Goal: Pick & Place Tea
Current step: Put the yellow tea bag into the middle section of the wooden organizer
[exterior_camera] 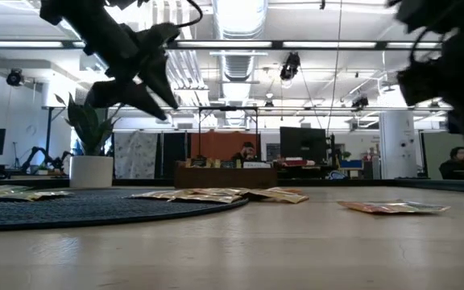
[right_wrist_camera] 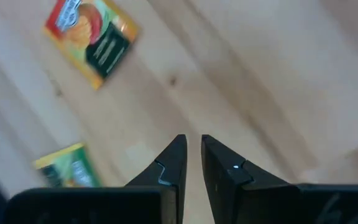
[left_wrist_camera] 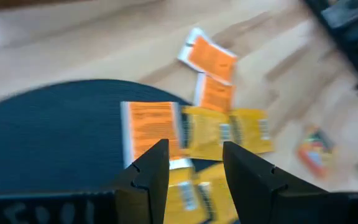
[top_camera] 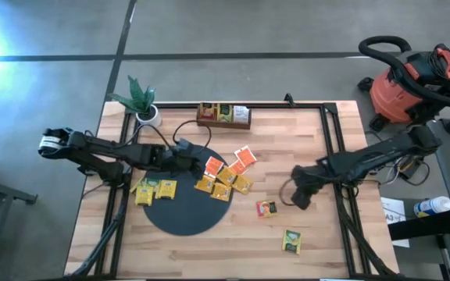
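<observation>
Tea packets lie flat on and around the black round mat. Two yellow ones rest on its left part. A yellow and orange cluster straddles its right rim, and two orange ones lie just past it. My left gripper hovers open over the mat, above the orange packet and yellow packets. My right gripper hangs above bare wood right of an orange-red packet and a green one. Its fingers stand a narrow gap apart with nothing between them.
A brown wooden compartment tray stands at the far edge, with a potted plant to its left. A black frame rail runs along the table's right side. A red shop vacuum stands off the table at the back right.
</observation>
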`<action>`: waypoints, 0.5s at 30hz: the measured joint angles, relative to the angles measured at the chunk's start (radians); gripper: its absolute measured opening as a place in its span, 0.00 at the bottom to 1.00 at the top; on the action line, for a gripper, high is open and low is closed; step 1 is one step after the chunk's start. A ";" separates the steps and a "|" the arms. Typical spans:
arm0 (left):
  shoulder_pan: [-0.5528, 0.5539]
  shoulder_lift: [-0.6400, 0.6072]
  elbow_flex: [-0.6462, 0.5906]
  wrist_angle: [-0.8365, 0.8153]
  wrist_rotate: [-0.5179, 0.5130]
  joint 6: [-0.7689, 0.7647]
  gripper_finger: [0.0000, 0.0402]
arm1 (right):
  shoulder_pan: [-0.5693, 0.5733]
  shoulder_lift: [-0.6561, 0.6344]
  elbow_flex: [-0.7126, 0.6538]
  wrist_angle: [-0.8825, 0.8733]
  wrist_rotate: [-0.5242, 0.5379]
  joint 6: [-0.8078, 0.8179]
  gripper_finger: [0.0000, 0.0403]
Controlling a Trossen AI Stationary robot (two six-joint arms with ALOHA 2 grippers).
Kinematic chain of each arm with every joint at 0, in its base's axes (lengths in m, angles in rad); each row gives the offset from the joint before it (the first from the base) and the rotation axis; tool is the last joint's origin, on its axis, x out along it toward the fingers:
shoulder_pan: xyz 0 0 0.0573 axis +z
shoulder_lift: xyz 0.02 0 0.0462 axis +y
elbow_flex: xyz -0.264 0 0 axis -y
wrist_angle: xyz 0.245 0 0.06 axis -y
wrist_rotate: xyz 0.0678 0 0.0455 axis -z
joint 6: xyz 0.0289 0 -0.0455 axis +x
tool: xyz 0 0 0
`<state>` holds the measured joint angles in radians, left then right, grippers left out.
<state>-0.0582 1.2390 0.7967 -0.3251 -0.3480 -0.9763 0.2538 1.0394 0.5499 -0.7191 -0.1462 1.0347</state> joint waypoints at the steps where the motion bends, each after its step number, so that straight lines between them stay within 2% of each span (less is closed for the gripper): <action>1: -0.002 0.003 0.000 0.022 0.016 -0.019 0.36 | 0.023 -0.038 -0.025 0.018 -0.014 0.050 0.12; 7: -0.029 0.036 0.001 0.128 0.059 -0.093 0.36 | 0.169 -0.171 -0.139 0.181 -0.015 0.248 0.12; 10: -0.046 0.053 0.001 0.134 0.059 -0.157 0.36 | 0.239 -0.170 -0.169 0.273 0.020 0.297 0.12; 15: -0.086 0.072 0.001 0.134 0.059 -0.255 0.36 | 0.332 -0.099 -0.201 0.414 0.043 0.328 0.12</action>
<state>-0.1437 1.3106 0.7979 -0.1909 -0.2886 -1.2317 0.5861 0.9407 0.3494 -0.3049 -0.1032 1.3624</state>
